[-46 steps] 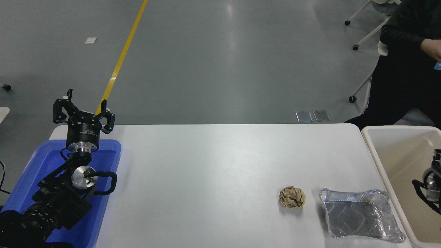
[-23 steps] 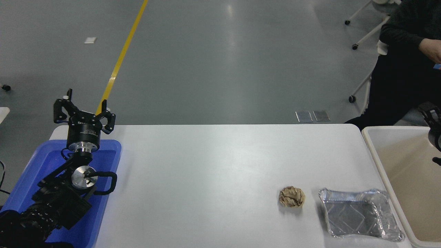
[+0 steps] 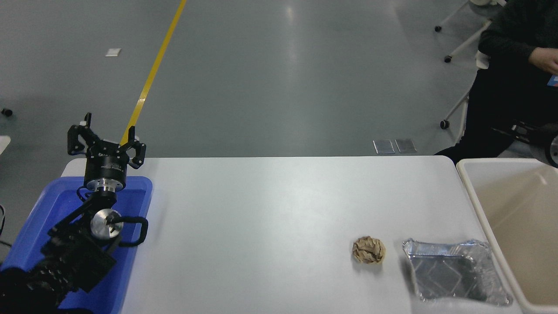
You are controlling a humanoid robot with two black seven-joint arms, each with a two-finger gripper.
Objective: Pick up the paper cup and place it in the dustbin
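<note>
Wide bare worktop [image 3: 270, 209]; dustbin [image 3: 473, 192] at its right edge; left gripper [image 3: 106, 138] parked, jaws spread, holding nothing; right arm's [image 3: 538, 138] jaws unseen.

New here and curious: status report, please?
Left hand parked open over blue tray. Right hand at right edge, by dustbin. No paper cup in sight.

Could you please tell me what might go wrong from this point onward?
The right end effector hangs beyond the dustbin, at its far rim, close to the seated person; a swing could strike them. No paper cup is in view, so the crumpled paper ball or foil tray beside the dustbin might get grabbed instead.
</note>
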